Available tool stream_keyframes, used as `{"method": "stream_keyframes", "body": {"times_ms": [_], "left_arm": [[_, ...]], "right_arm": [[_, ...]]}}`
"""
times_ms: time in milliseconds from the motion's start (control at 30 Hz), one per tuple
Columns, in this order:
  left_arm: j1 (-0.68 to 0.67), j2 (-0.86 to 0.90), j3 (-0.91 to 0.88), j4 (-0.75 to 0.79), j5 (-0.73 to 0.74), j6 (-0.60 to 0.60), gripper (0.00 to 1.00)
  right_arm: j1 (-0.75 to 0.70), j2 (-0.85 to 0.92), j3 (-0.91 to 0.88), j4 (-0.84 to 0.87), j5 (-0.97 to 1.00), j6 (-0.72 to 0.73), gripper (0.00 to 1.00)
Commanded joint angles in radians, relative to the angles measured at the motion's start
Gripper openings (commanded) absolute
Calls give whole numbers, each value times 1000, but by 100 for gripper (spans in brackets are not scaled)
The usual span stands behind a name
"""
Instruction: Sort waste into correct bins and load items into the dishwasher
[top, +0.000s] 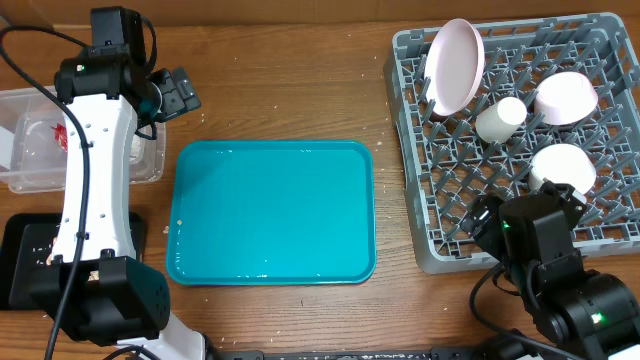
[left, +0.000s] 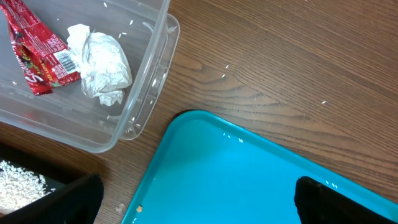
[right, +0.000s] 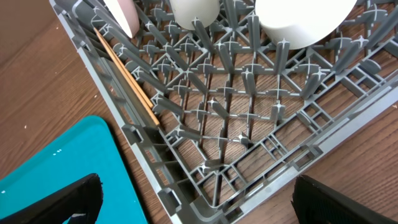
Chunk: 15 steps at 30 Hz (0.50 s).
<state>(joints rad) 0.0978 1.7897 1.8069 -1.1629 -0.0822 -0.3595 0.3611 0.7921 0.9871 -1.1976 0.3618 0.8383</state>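
Both grippers hang with jaws spread wide, empty. The left gripper (top: 178, 93) is beside the clear tub (left: 146, 93) at the tabletop's left edge, which holds the red wrapper (left: 34, 53) and napkin ball (left: 102, 65). The right gripper (right: 196, 199) is over the near-left corner of the grey dish rack (top: 420, 250), which carries the pink plate (top: 453, 62), cup (top: 500, 118), far bowl (top: 565, 97) and near bowl (top: 562, 165).

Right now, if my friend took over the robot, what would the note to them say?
Left gripper: open, empty, near a corner of the blue tray.
Right gripper: open, empty, over the rack.
Wrapper and napkin lie in the clear tub; rice is in the black tray.
Plate, cup and two bowls stand in the rack.
The blue tray holds one crumb.
Left: a few rice grains on the table, it seems.
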Motion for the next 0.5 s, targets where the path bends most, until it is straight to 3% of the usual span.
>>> {"method": "stream_keyframes", "body": {"times_ms": [0, 333, 467], "left_arm": [[-6, -5, 9, 0, 5, 19, 100], [-6, -5, 9, 0, 5, 19, 100], [-6, -5, 9, 0, 5, 19, 100]], "right_arm": [[4, 2, -5, 4, -1, 11, 100], [4, -2, -5, -48, -12, 11, 100], [-38, -44, -34, 8, -13, -59, 100]]}}
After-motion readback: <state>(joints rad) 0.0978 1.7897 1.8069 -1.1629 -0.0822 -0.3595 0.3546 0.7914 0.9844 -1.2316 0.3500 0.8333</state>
